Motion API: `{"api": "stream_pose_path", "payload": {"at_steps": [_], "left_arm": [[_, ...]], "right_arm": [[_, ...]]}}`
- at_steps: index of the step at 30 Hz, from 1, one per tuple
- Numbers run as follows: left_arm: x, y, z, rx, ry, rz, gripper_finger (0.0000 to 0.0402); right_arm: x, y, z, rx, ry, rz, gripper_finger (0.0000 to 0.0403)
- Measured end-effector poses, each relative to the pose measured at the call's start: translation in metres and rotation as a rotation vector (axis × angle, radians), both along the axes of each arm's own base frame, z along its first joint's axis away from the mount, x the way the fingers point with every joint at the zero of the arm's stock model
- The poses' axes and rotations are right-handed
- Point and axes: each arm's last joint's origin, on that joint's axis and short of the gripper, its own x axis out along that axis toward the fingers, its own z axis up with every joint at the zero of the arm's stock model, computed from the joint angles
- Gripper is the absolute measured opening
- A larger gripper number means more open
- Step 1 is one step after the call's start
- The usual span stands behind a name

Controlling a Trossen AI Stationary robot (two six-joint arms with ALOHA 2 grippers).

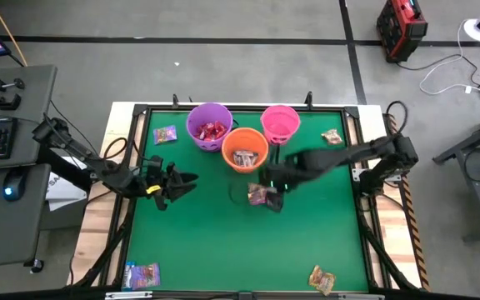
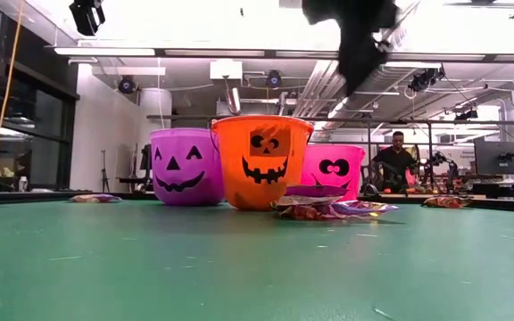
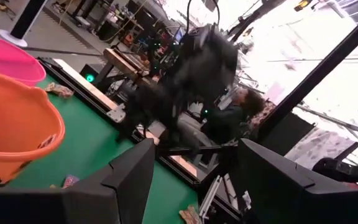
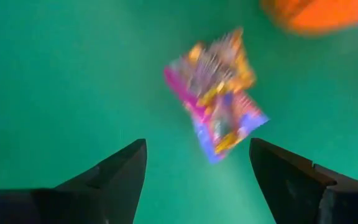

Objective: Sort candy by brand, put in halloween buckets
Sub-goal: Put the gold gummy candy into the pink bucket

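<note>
Three buckets stand near the table's far edge: purple [image 1: 209, 125] with red candy inside, orange [image 1: 245, 148] with brownish candy, and pink [image 1: 280, 123]. Two overlapping wrapped candies [image 4: 216, 93], pink, blue and gold, lie flat on the green mat in front of the orange bucket [image 2: 261, 162]. My right gripper [image 4: 197, 168] hovers open above them [image 1: 259, 195], pointing down and touching nothing. My left gripper [image 1: 182, 182] waits open over the left part of the mat, its fingers [image 3: 129, 180] pointing level to the right across the mat.
Loose candies lie on the mat at the far left [image 1: 166, 134], far right [image 1: 332, 137], near left corner [image 1: 142, 274] and near right [image 1: 322, 280]. A black frame rail [image 1: 248, 107] runs around the table. A person [image 2: 398, 160] sits in the room beyond.
</note>
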Motion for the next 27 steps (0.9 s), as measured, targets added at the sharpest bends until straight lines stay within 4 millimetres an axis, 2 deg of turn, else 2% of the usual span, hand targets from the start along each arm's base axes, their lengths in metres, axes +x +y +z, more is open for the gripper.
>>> {"api": "stream_pose_path", "payload": {"at_steps": [2,4,9,12,15,20,27], "left_arm": [[0.0,0.0,0.0,-0.003,-0.001,0.0,0.022],[0.0,0.0,0.0,-0.003,-0.002,0.002,0.022],[0.0,0.001,0.0,-0.006,-0.001,0.022,0.022],[0.0,0.001,0.0,-0.007,-0.002,0.024,0.022],[0.0,0.001,0.0,-0.008,-0.002,0.024,0.022],[0.0,0.001,0.0,-0.009,-0.002,0.026,0.022],[0.0,0.001,0.0,-0.004,0.007,0.035,0.022]], "right_arm": [[-0.004,0.011,-0.026,0.018,0.008,-0.033,0.0277],[-0.003,0.014,-0.049,0.059,-0.025,-0.124,0.0277],[0.0,0.001,-0.079,0.124,-0.157,-0.42,0.0276],[-0.002,-0.01,-0.089,0.166,-0.161,-0.549,0.027],[-0.003,-0.015,-0.094,0.214,-0.153,-0.588,0.0259],[0.0,-0.014,-0.097,0.287,-0.144,-0.593,0.0243],[0.008,-0.011,-0.117,0.351,-0.081,-0.61,0.0238]]}}
